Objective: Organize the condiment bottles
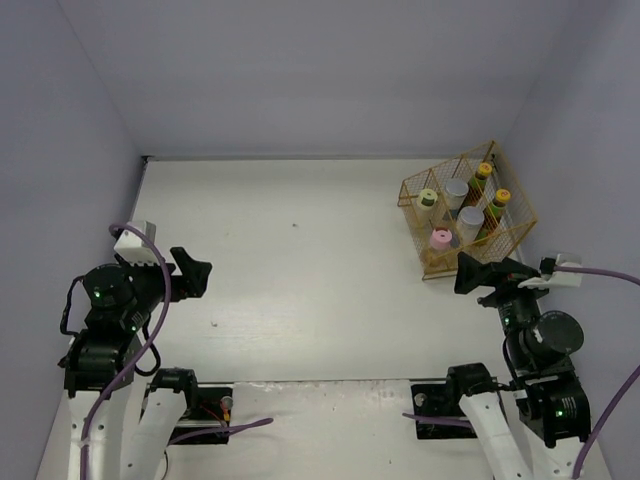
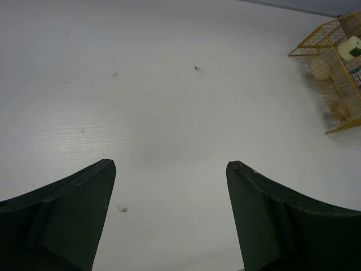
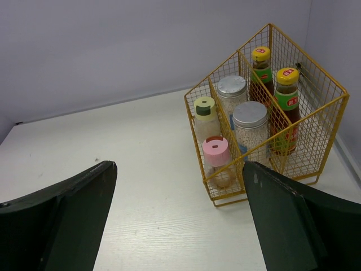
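Gaping right hand (image 3: pixel 179 165) before basket (image 3: pixel 333 135)

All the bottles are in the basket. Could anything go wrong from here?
Maybe. The right gripper, open and empty, sits close to the gold wire basket. A careless move could shove it and perhaps tip the tall sauce bottles. The pink-lidded jar stands right at the near wire wall, so the gripper could snag the wires there.

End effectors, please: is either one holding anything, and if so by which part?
Nothing is held. The left end effector and right end effector are both open and empty.
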